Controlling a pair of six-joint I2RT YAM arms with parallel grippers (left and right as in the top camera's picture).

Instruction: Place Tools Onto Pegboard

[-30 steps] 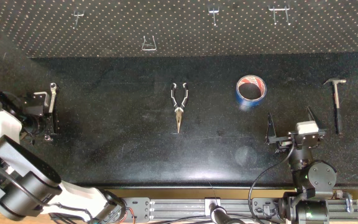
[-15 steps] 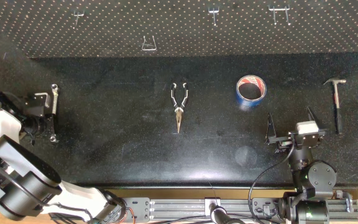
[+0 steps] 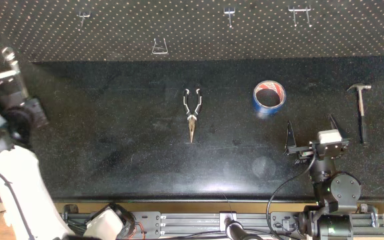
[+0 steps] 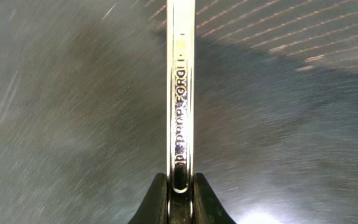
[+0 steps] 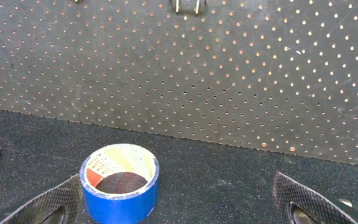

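My left gripper (image 4: 179, 198) is shut on the shaft of a silver wrench (image 4: 179, 87), held up above the black table with the pegboard's edge behind it. In the top view the left arm (image 3: 5, 113) is raised at the far left. On the table lie needle-nose pliers (image 3: 191, 112), a roll of blue tape (image 3: 269, 97) and a hammer (image 3: 361, 110). My right gripper (image 3: 310, 133) rests open near the front right, the blue tape (image 5: 120, 183) just ahead of it and its fingertips (image 5: 42, 205) wide apart.
The pegboard (image 3: 199, 30) lines the back of the table, with hooks at the left (image 3: 83, 17), centre left (image 3: 159, 47), centre (image 3: 229, 13) and right (image 3: 299, 12). Another pegboard hook (image 5: 186, 5) is in the right wrist view.
The left arm has lifted the wrench off the table at the far left and risen high. The right arm and the other tools have not moved.
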